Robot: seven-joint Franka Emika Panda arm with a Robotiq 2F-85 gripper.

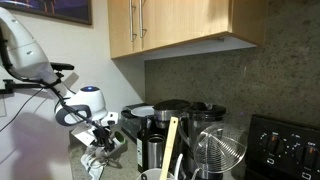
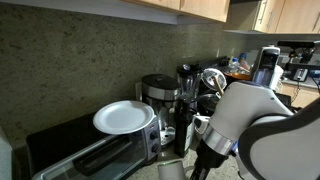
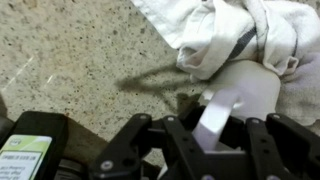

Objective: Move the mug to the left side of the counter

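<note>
In the wrist view a white mug [image 3: 252, 88] lies on the pale speckled counter [image 3: 80, 50], against a white towel. My gripper [image 3: 212, 140] is round the mug's white handle strip, which stands between the two black fingers, and the fingers look closed on it. In an exterior view the gripper [image 1: 100, 156] is low over the counter at the left of the appliances; the mug is hidden there. In an exterior view the gripper shows below the arm [image 2: 250, 125].
A crumpled white towel [image 3: 235, 30] lies just beyond the mug. A black object with a green label [image 3: 25, 155] is beside the gripper. A coffee maker [image 1: 160, 130], a wire strainer [image 1: 215, 150], a stove [image 1: 285, 145], and a toaster oven [image 2: 90, 152] with a white plate [image 2: 123, 117] crowd the counter.
</note>
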